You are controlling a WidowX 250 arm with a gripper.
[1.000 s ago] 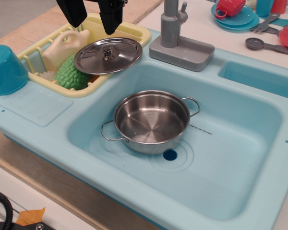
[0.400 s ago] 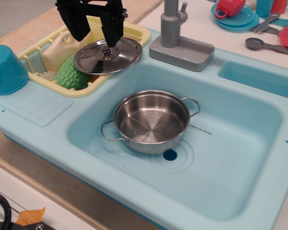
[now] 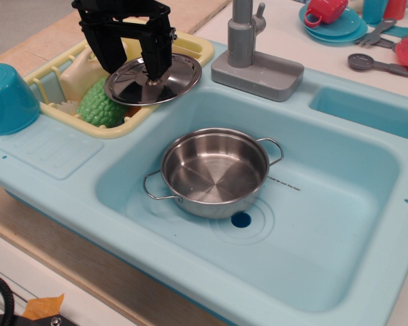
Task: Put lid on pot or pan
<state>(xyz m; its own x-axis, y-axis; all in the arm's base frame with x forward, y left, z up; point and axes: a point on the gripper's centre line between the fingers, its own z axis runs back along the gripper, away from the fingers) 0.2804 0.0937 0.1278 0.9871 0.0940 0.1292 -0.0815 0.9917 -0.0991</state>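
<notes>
The black pincer (image 3: 132, 68) is down over the lid (image 3: 154, 79), fingers spread wide apart, one on each side of the small centre knob and closed on nothing. The lid, a shiny domed steel disc, rests tilted on the yellow rack (image 3: 190, 47) over a green toy (image 3: 102, 103). The steel pot (image 3: 215, 172), two wire handles, sits open in the turquoise sink (image 3: 340, 204). No readable writing anywhere.

Under the matt black end effector (image 3: 134, 68), the lid (image 3: 154, 79) is mirror-bright steel; the pot (image 3: 215, 173) below is polished metal in a smooth, glossy plastic sink (image 3: 340, 197).
</notes>
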